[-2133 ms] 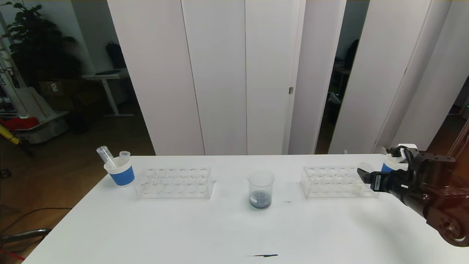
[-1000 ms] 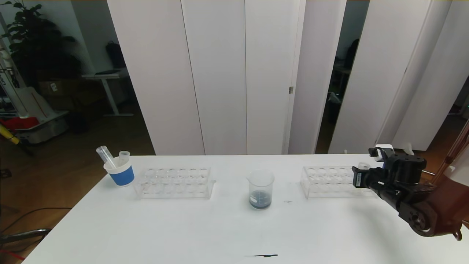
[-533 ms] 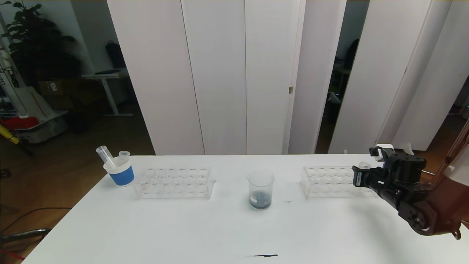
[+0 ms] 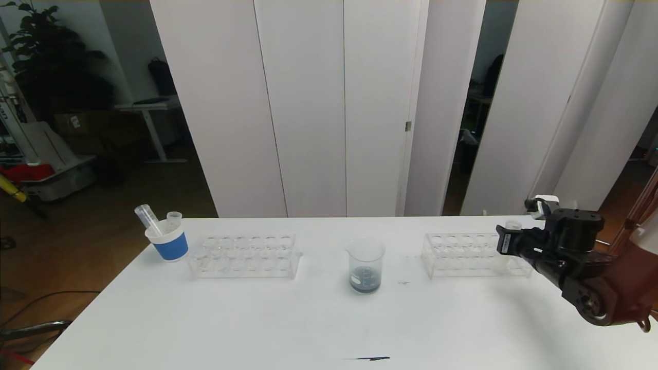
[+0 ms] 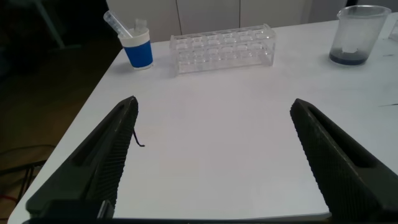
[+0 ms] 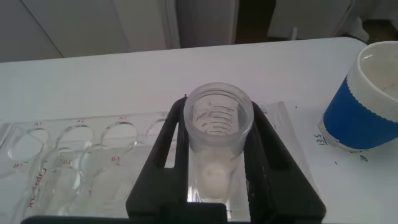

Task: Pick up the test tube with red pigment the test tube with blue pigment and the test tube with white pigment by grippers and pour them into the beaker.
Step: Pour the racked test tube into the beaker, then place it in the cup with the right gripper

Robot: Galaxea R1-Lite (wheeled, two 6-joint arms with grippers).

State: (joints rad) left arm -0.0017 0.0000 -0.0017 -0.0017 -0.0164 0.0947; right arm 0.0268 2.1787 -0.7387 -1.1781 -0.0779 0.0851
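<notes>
My right gripper [image 4: 506, 241] is shut on the test tube with white pigment [image 6: 219, 118] and holds it upright at the right end of the right-hand rack [image 4: 465, 254]. The tube's rim [image 4: 512, 224] shows above the fingers, with cream-white liquid [image 6: 214, 177] at its bottom. The beaker [image 4: 366, 264] stands mid-table, well to the gripper's left, with dark blue liquid in its bottom. It also shows in the left wrist view [image 5: 356, 36]. No tube with blue or red pigment shows. My left gripper [image 5: 211, 162] is open and empty over the table's near left part.
A blue-banded white cup [image 4: 167, 241] with two empty-looking tubes stands at the far left, beside an empty clear rack [image 4: 244, 256]. A second blue-banded cup [image 6: 367, 106] stands just right of the right rack. A dark streak [image 4: 367, 358] lies near the table's front edge.
My right gripper closed in on the white-pigment tube at the rack's right end and has now risen a little with it. Nothing else has moved.
</notes>
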